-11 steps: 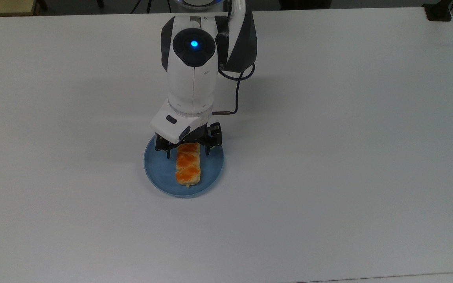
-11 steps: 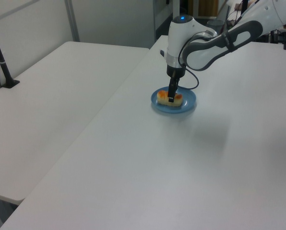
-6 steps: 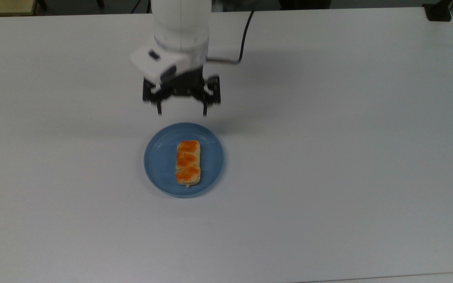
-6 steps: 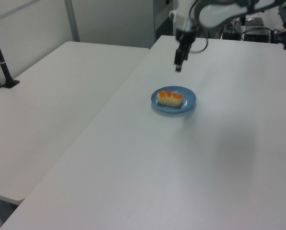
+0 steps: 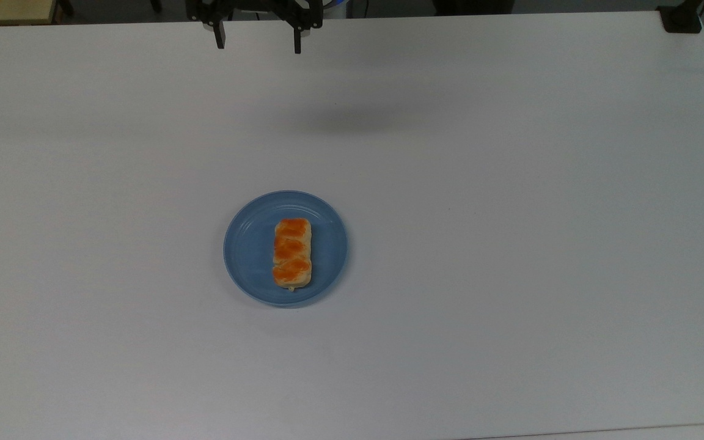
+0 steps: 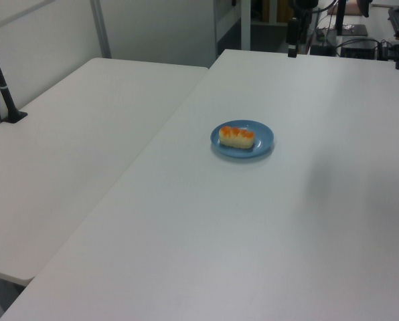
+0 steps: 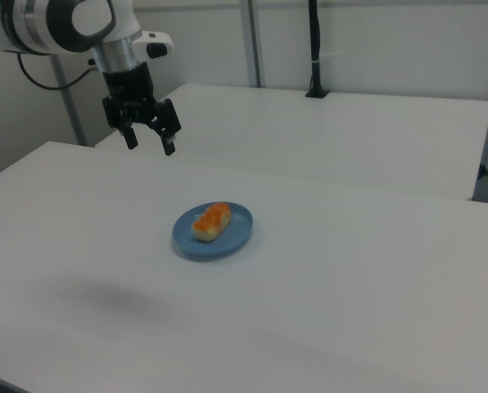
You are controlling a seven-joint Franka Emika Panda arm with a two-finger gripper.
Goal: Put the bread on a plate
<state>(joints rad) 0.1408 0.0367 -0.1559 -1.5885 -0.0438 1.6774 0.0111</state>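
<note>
The bread (image 5: 292, 253) lies flat on the plate (image 5: 249, 250), a little toward 3 o'clock of the plate's middle in the top view, its three orange-brown bumps up and its long side running from 12 to 6 o'clock. It lies where it lay half a second ago, and the plate has not shifted either.

What has changed is the arm. A second ago the gripper (image 5: 258, 44) stood right at the bread's 12 o'clock end, low over the plate; half a second ago it had lifted clear just past the rim. Now it is well apart from the plate, up at the top view's 12 o'clock edge, high above the white table (image 5: 511, 244). Its two black fingers (image 7: 169, 146) are spread wide and carry nothing.

In the right view the gripper hangs toward 10 o'clock of the plate, with the arm (image 7: 60, 24) reaching in from the upper corner. A second white table (image 6: 72, 147) stands beside the first one, with a black post (image 7: 313, 49) rising from it. Nothing stands between the gripper and the bread.
</note>
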